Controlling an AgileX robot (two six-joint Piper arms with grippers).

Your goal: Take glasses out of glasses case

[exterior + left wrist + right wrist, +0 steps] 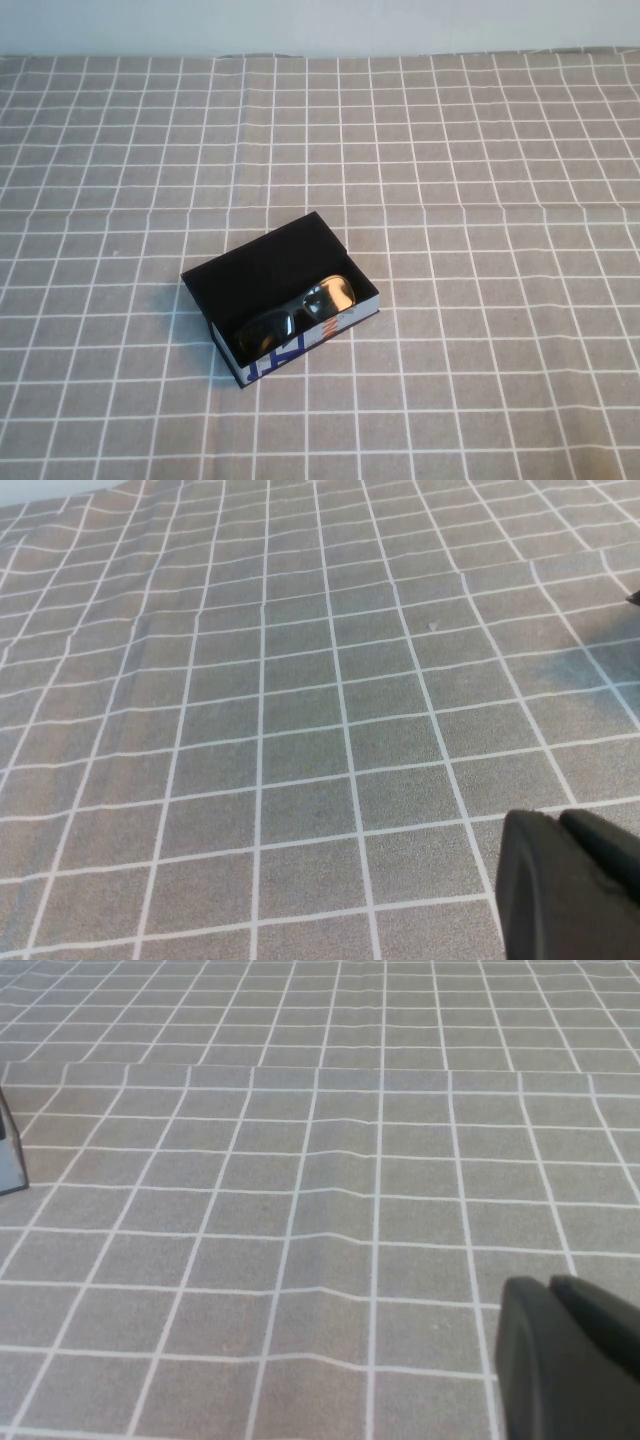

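Note:
The glasses case [262, 272] is an open box, black inside, with white sides and blue lettering. It lies at an angle a little left of the table's middle in the high view. The black glasses [298, 311] lie inside it along its near wall, lenses reflecting light. Neither arm shows in the high view. My left gripper [560, 822] hangs over bare cloth, fingers together and empty. My right gripper [550, 1286] also hangs over bare cloth, fingers together and empty. A corner of the case [10, 1165] shows at the edge of the right wrist view.
A grey tablecloth [480, 150] with a white grid covers the whole table, slightly wrinkled. A pale wall runs along the far edge. A small dark tip [634, 598] shows at the edge of the left wrist view.

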